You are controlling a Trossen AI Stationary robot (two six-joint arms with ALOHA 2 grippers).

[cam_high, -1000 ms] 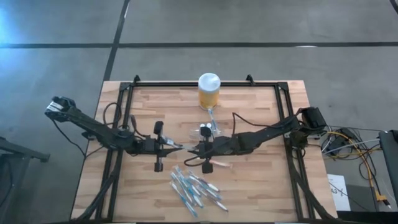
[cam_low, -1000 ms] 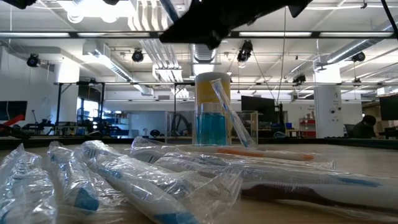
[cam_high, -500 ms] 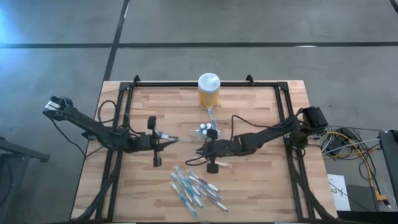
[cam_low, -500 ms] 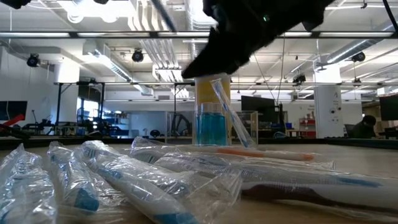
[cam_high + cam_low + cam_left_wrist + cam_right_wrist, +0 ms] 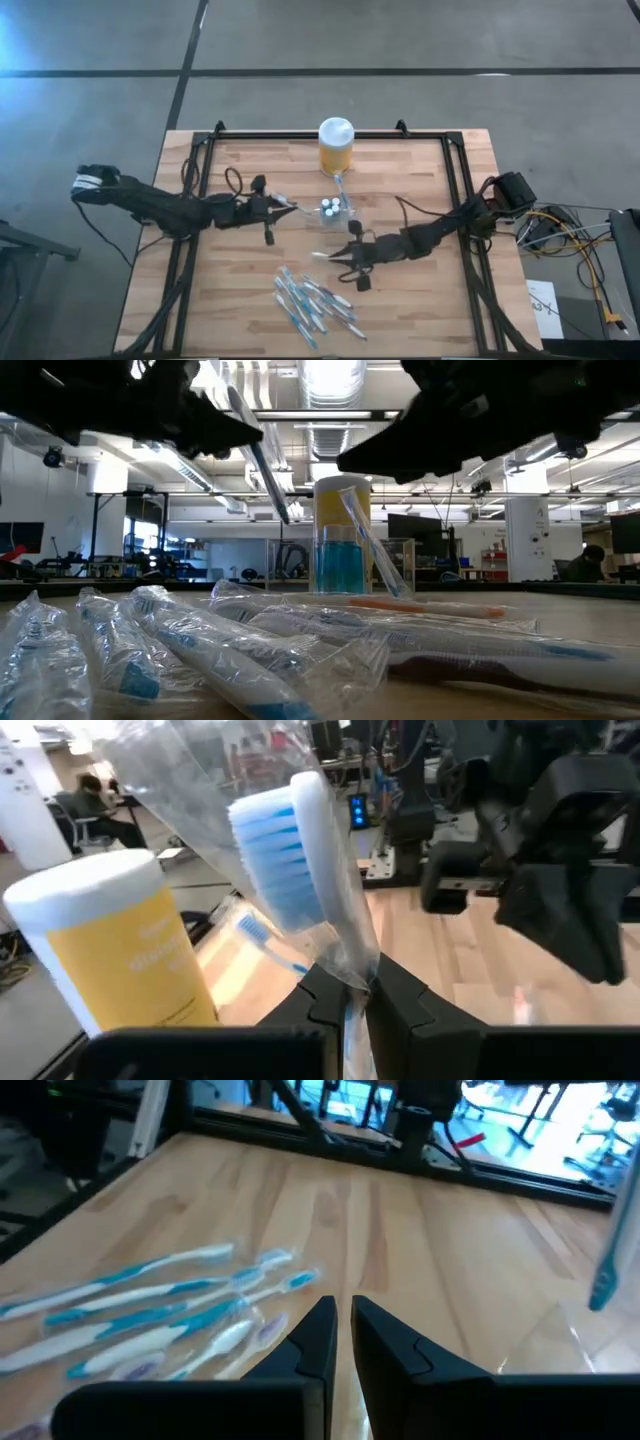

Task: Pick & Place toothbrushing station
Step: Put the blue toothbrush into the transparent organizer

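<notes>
Lying nearest, wrapped toothbrushes (image 5: 315,308) wait on the tabletop (image 5: 400,310). Right gripper (image 5: 352,262) hovers beyond, jaws nearly together, empty. Left gripper (image 5: 278,209) pinches a wrapped toothbrush (image 5: 300,870); it should ease slowly toward the toothbrushing station (image 5: 331,210), before the yellow jar (image 5: 336,148).

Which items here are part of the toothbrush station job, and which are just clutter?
In the job:
- toothbrushing station, clear holder mid-table, one brush standing in it
- wrapped toothbrush, in the left gripper
- right gripper, jaws nearly shut, empty, above the pile
- pile of wrapped toothbrushes

Lying about:
- yellow jar, white lid, far edge
</notes>
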